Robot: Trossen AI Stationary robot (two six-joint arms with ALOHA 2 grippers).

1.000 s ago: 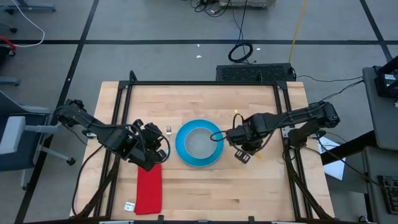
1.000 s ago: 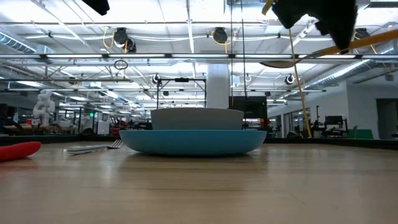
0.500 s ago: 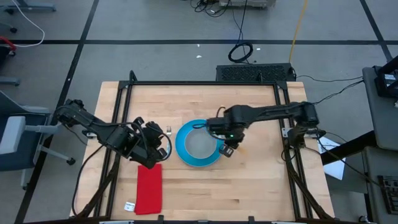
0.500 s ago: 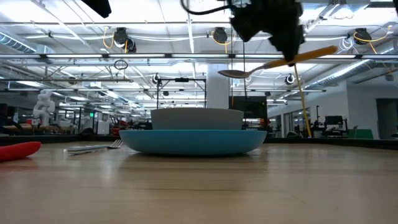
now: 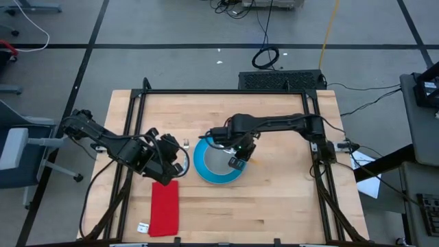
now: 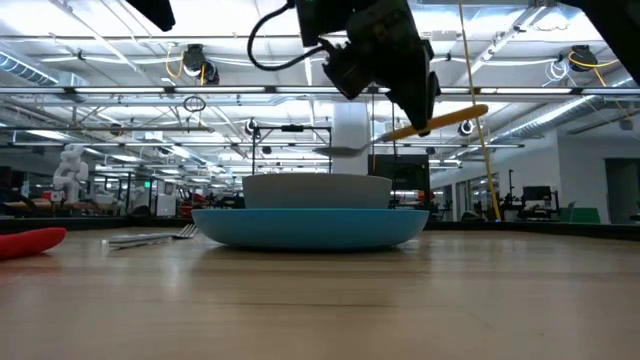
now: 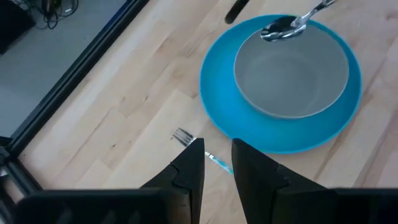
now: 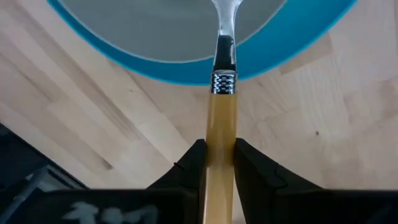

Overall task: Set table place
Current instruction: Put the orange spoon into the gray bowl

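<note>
The round blue plate [image 5: 200, 167] lies at the table's middle, and the grey bowl [image 5: 214, 160] stands on it. My right gripper [image 5: 237, 158] hovers over the plate's right part, shut on the orange-handled spoon [image 6: 432, 122]. The spoon's metal bowl end [image 7: 280, 27] hangs over the grey bowl [image 7: 292, 71]. The silver fork [image 7: 182, 135] lies flat on the wood left of the plate [image 6: 310, 228]. My left gripper [image 7: 217, 165] hangs open above the fork's handle, clear of it. My right gripper pinches the spoon's orange handle [image 8: 221, 134] between its two fingers [image 8: 192, 163], coming from above and pointing down. The handle's free end [image 6: 470, 112] sticks out behind the fingers. The spoon is lifted clear and tilted, metal end lower, above the grey bowl.
A folded red cloth [image 5: 164, 208] lies near the table's front left, seen also at the low view's left edge as the red cloth [image 6: 30, 242]. Black frame rails [image 5: 226, 92] run along the table's edges. Bare wood [image 5: 274, 206] stretches right of and in front of the plate.
My right gripper has carried the spoon from the table's right side leftward to over the plate and has sunk somewhat. The spoon's metal end, then right of the plate, now hangs over the grey bowl. The gripper has stayed shut on the handle.
</note>
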